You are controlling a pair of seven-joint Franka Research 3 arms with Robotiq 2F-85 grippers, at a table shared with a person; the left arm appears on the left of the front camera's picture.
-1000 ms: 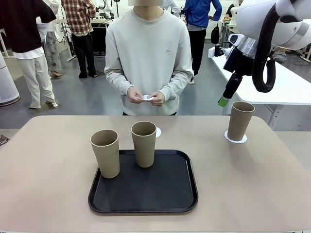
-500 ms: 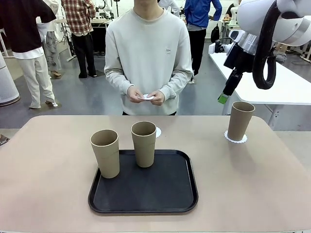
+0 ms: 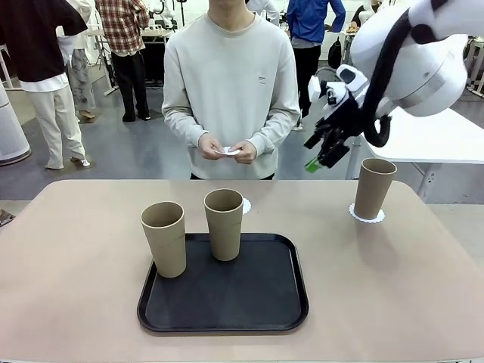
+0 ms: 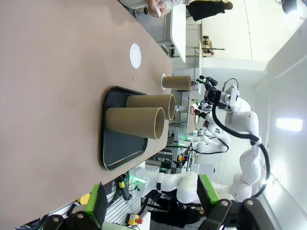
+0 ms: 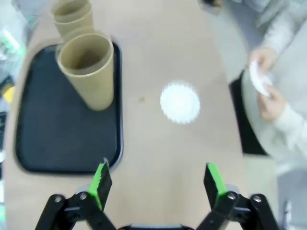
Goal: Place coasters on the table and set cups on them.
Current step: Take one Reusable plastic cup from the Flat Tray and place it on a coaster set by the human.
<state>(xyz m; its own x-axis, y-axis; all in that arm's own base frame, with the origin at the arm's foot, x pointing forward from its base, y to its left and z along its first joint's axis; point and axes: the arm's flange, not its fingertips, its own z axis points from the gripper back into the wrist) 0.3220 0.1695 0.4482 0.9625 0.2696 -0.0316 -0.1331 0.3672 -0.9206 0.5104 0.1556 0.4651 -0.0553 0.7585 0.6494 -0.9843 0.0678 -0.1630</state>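
In the front view, the right tool (image 3: 321, 159) is hanging in the air at the upper right of the frame, above the far edge of the table (image 3: 76, 265) and between the person and the right cup (image 3: 373, 187). Its wrist view is showing both green-padded fingers spread wide apart with nothing between them. The right cup is standing upright on the right coaster (image 3: 367, 217), whose lacy edge is peeking out around the base, at the right side of the table.

Near the middle of the frame, a black tray (image 3: 227, 302) is lying on the table. The left cup (image 3: 164, 238) is standing upright at the tray's left edge, and the middle cup (image 3: 224, 224) is standing upright near the tray's far edge. Just behind the middle cup, the bare coaster (image 3: 246, 206) is lying flat on the table with nothing on it, close beside the tray.

At the top centre, the person's hands (image 3: 227, 149) are holding the third coaster (image 3: 227, 152) between them in front of the body, above the far side of the table.

The left tool (image 4: 153, 201) is showing at the bottom of its wrist view, its fingers standing well apart and gripping nothing, with the tray and cups farther off.
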